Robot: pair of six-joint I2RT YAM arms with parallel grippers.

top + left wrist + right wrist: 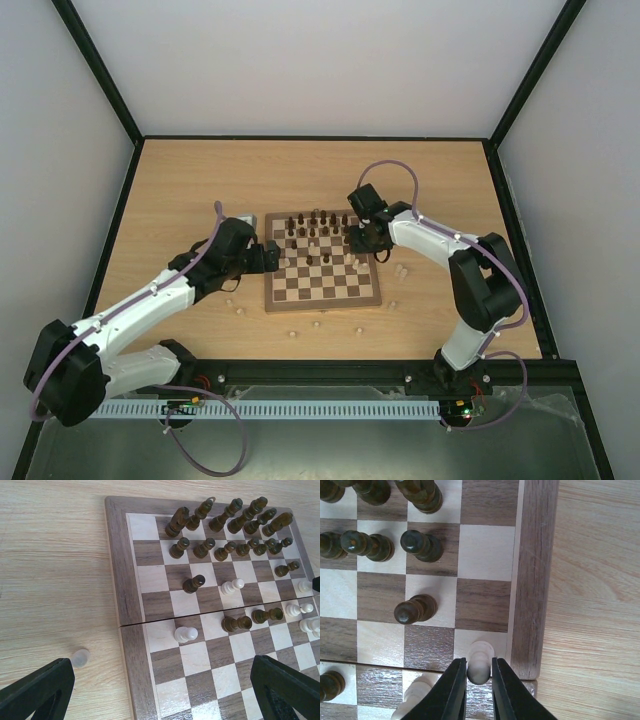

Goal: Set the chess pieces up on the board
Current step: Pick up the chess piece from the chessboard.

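R gripper (479, 672) nips rim-sq cream pawn (481, 652); dark pawn (415, 609) near | L gripper (160, 690) open

Board (322, 290) on table (200, 180), centre. Chess pieces (315, 226): mostly on its far rows; strays (400, 270) on table right of and before it. One pawn (481, 656) at board's right edge, between my right gripper (479, 666) fingers, seemingly touching.
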